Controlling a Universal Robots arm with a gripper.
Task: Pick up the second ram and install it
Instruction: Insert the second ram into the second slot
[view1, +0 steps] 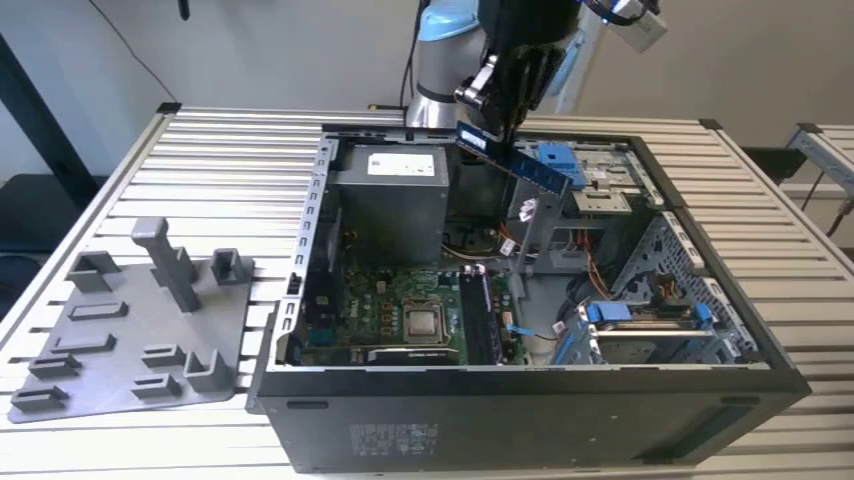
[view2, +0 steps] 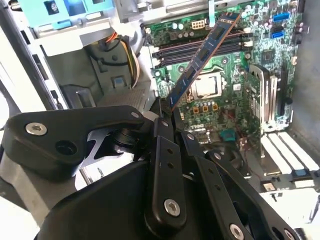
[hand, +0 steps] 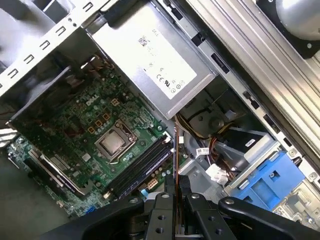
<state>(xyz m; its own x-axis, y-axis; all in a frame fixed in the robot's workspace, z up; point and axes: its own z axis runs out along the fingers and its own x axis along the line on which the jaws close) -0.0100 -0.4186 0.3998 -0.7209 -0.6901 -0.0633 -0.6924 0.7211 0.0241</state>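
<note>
ARM HOLDS MEMORY STICK OVER OPEN COMPUTER: A black, multi-link robot gripper (view1: 491, 120) hangs above an open black metal computer case (view1: 534, 420). Its jaws are pinched on one end of the second ram (view1: 527, 162), a thin, long, dark blue memory stick. In the exterior view the stick is in the air over the far end of the case. It is tilted, with its free end sloping down toward the case's interior and touching nothing there.

In the second wrist view the gripper (view2: 169, 107) points into the case and the second ram (view2: 202, 57) juts out from its tips. The stick lies across the line of sight to the green motherboard (view2: 240, 75) on the case's floor. There it overlaps the row of long black memory slots (view2: 172, 51) and passes beside the square silver processor socket (view2: 206, 86).

In the first wrist view the second ram (hand: 176, 150) shows edge-on as a thin line running out from the gripper (hand: 176, 192). The grey metal power supply box (hand: 150, 55) sits in a corner of the case.

Blue plastic drive clips (view1: 607, 312) sit inside the case on the exterior view's right. Outside the case, on the exterior view's left, a grey plastic tray with upright posts (view1: 134, 330) lies on the slatted metal table (view1: 227, 150).
</note>
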